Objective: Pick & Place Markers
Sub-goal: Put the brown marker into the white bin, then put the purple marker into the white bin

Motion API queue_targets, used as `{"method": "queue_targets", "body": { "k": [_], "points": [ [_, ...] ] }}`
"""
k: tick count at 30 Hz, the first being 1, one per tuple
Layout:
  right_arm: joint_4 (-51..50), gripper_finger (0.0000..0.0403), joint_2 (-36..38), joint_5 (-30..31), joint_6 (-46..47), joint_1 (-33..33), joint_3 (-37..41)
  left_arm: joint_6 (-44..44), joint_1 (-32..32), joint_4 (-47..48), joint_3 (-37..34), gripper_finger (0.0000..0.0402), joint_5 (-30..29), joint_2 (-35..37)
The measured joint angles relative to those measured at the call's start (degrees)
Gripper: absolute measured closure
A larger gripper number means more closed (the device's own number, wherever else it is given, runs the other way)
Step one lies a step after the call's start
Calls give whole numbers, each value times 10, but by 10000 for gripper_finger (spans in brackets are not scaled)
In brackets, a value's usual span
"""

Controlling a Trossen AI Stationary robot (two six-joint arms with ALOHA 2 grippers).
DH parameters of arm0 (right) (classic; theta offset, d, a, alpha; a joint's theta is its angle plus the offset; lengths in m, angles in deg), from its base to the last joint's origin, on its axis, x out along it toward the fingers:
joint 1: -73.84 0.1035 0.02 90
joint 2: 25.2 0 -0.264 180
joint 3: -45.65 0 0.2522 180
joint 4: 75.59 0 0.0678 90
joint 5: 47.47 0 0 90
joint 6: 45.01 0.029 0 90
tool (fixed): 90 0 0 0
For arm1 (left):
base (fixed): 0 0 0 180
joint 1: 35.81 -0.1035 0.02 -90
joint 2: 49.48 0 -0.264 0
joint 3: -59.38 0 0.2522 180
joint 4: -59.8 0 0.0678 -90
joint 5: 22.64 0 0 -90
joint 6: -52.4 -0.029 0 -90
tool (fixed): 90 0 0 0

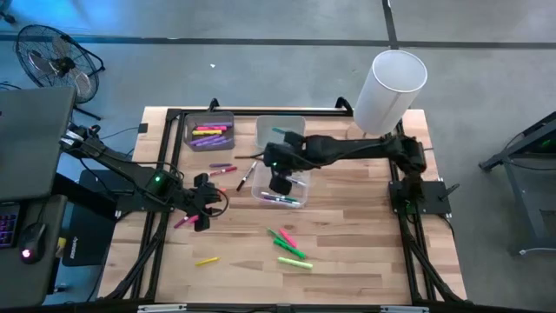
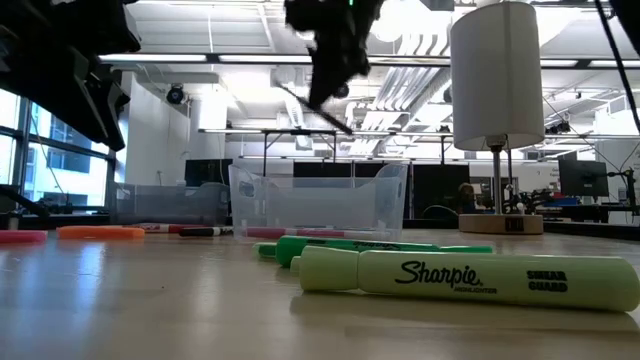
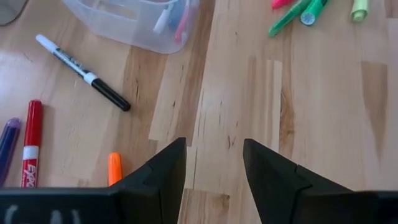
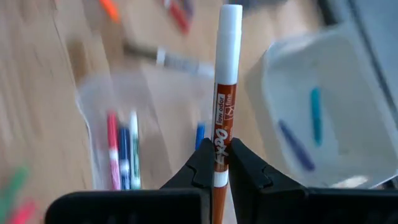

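My right gripper (image 1: pixel 280 181) hangs over the clear bin (image 1: pixel 280 189) at mid-table, shut on a brown-red marker with a white end (image 4: pixel 222 93). That bin holds several markers (image 4: pixel 123 155). My left gripper (image 3: pixel 214 168) is part open well above bare wood at the table's left, with nothing between its fingers. An orange marker (image 3: pixel 114 168) lies just beside one finger. Red (image 3: pixel 30 143), purple (image 3: pixel 7 140) and black-and-white (image 3: pixel 81 70) markers lie flat nearby. Green, pink and yellow markers (image 1: pixel 289 248) lie flat toward the near edge. My right gripper pinches the marker's brown-red barrel (image 4: pixel 220 163) between its two fingers, toward the end opposite the white one. The fingers slant downward. The marker is lifted clear above the clear bin and juts out past the fingertips, a slanted thin line (image 2: pixel 315 108) in the low view.
A grey bin (image 1: pixel 211 132) with purple, pink and yellow markers and a second clear bin (image 1: pixel 280 130) stand at the far side. A tall white cylinder (image 1: pixel 391 87) stands at the far right. A lone yellow marker (image 1: pixel 206 260) lies near the front left.
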Motion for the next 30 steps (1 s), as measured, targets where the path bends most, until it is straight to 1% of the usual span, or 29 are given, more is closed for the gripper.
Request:
{"method": "queue_targets", "body": {
  "k": [4, 9, 12, 16, 20, 23, 26, 30],
  "points": [
    [-50, 384, -46, -26, -21, -4, 1, 3, 0, 1, 0, 243, -3, 0],
    [-64, 379, -84, -74, -24, -3, 1, 3, 0, 4, 0, 243, -5, 0],
    [-67, 367, -92, -69, 7, 1, 1, 2, 0, 11, 0, 243, 3, 0],
    [-67, 333, -87, -64, 49, 8, 1, -17, 0, 32, 0, 243, 24, 0],
    [-81, 300, -76, -59, 101, 15, 1, -31, 0, 64, 0, 243, 18, 0],
    [-99, 286, -65, -56, 161, 23, 0, -28, 0, 94, 0, 243, 7, 0],
    [-140, 284, -46, -49, 244, 42, 0, 12, 0, 150, 4, 243, 6, 0],
    [-182, 297, -21, 14, 338, 92, 0, 83, 0, 229, 8, 243, 31, -1]
  ]
}}
